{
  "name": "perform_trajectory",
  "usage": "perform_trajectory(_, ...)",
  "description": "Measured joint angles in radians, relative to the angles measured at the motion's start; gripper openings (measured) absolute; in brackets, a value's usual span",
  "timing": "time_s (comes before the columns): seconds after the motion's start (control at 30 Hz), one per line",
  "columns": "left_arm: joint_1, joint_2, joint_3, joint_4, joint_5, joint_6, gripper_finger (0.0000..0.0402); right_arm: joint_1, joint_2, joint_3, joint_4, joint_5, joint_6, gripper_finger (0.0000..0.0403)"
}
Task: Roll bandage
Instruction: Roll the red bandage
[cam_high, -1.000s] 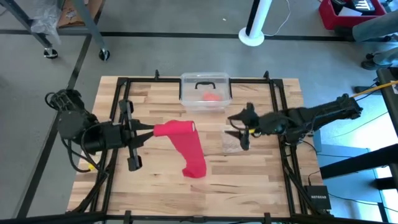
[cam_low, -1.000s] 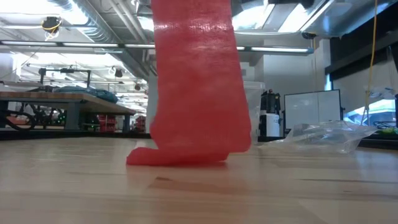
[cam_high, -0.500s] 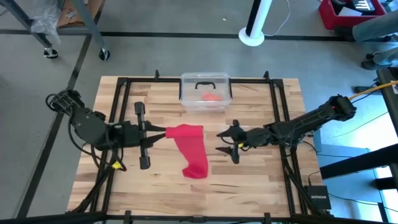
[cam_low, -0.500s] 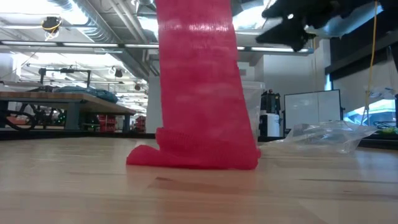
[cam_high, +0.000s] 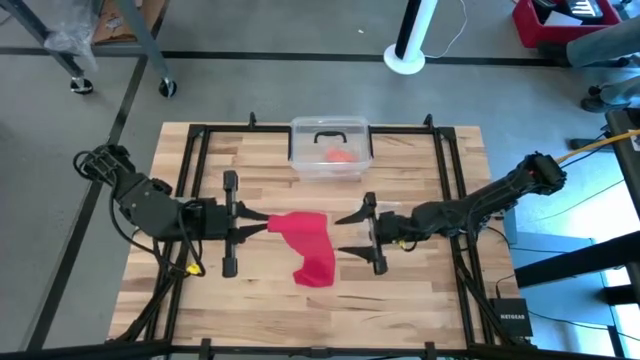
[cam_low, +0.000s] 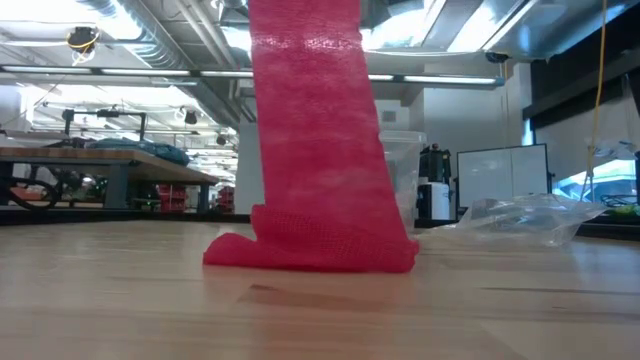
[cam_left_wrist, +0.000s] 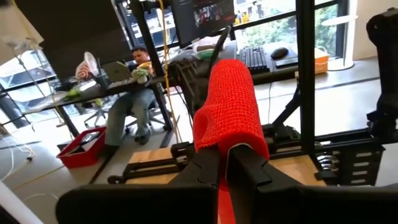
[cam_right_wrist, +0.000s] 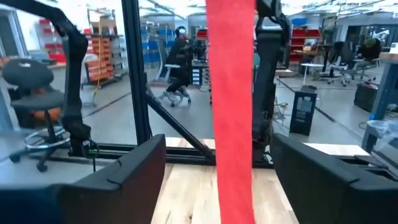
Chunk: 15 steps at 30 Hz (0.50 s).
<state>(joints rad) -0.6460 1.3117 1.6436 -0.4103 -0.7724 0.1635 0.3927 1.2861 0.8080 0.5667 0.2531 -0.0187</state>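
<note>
Bandage (cam_high: 308, 243) hung as a red cloth band over the middle of the table (cam_high: 420, 290), its upper end pinched in my left gripper (cam_high: 262, 225) and its lower end bunched in a small heap on the wood toward the near edge. I had the left gripper clamped tight on that upper end; from its wrist camera the cloth rose straight out from between the two closed fingers (cam_left_wrist: 245, 171). The low camera showed the band (cam_low: 320, 140) dropping nearly upright and folding into a flat pile where it met the boards. My right gripper (cam_high: 352, 235) sat just to the right of the band with its fingers spread wide, one toward the far side and one toward the near side, holding nothing; whether either tip brushed the cloth I could not quite tell from above. Through its wrist camera the band (cam_right_wrist: 231, 112) stood between the open fingers (cam_right_wrist: 134, 168). At the far edge rested a clear lidded container (cam_high: 330, 148), and a crinkly plastic bag (cam_low: 520, 220) lay to the right.
</note>
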Motion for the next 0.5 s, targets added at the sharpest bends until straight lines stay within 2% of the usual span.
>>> perform_trajectory(0.13, 0.0, 0.0, 0.0, 0.0, 0.003, 0.0, 0.0004, 0.0, 0.059, 0.071, -0.029, -0.018, -0.066, 0.0289)
perform_trajectory(0.27, 0.0, 0.0, 0.0, 0.001, 0.007, 0.0, 0.0004, 0.0, 0.102, 0.125, -0.055, 0.06, -0.134, 0.0289)
perform_trajectory(0.4, 0.0, 0.0, 0.0, 0.001, 0.065, -0.007, 0.0004, 0.0, 0.111, 0.155, -0.053, 0.116, -0.189, 0.0289)
perform_trajectory(0.5, -0.001, 0.0, 0.0, 0.001, 0.073, -0.007, 0.0004, 0.0, 0.112, 0.161, -0.066, 0.116, -0.195, 0.0289)
